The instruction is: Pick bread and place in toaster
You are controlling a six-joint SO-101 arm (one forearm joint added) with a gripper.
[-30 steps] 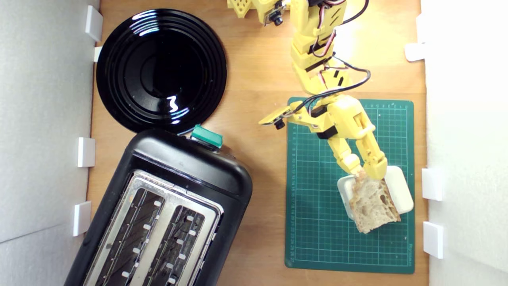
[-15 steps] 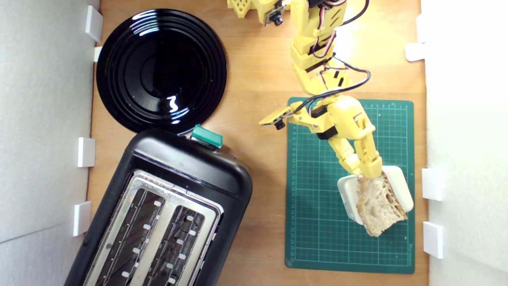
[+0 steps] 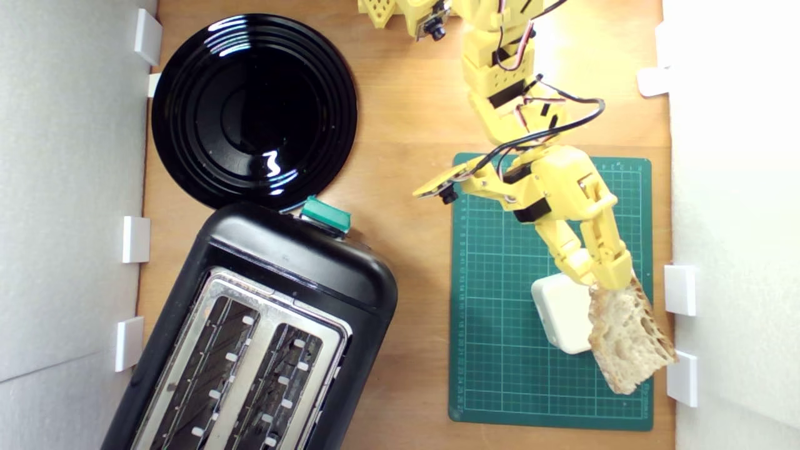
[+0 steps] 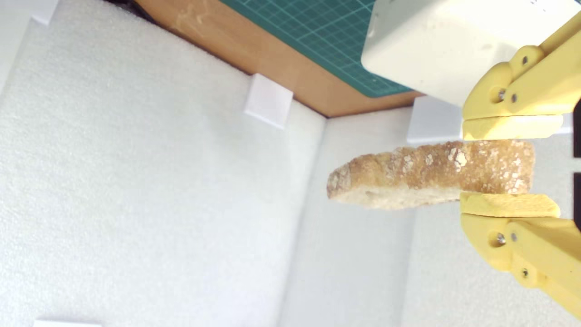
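Observation:
My yellow gripper [image 3: 603, 281] is shut on the bread [image 3: 628, 340], a holey slice with a tan crust, at the exterior view's right over the green mat's edge. In the wrist view the bread [image 4: 426, 179] hangs clear of the surface, pinched between my two fingers [image 4: 510, 127] at its crust end, gripper [image 4: 508, 165] shut on it. The toaster [image 3: 262, 331], black with a silver top, two long open slots and a green lever knob [image 3: 325, 214], stands at the exterior view's lower left, far from the bread.
A cream rounded plastic box [image 3: 562, 312] sits on the green cutting mat [image 3: 500, 281], just beside the lifted bread. A round black plate [image 3: 253, 112] lies behind the toaster. White foam walls [image 3: 731, 219] with white clips border both sides.
The gripper has lifted the bread off the cream box and carried it toward the exterior view's right and lower edge. The arm swung the same way.

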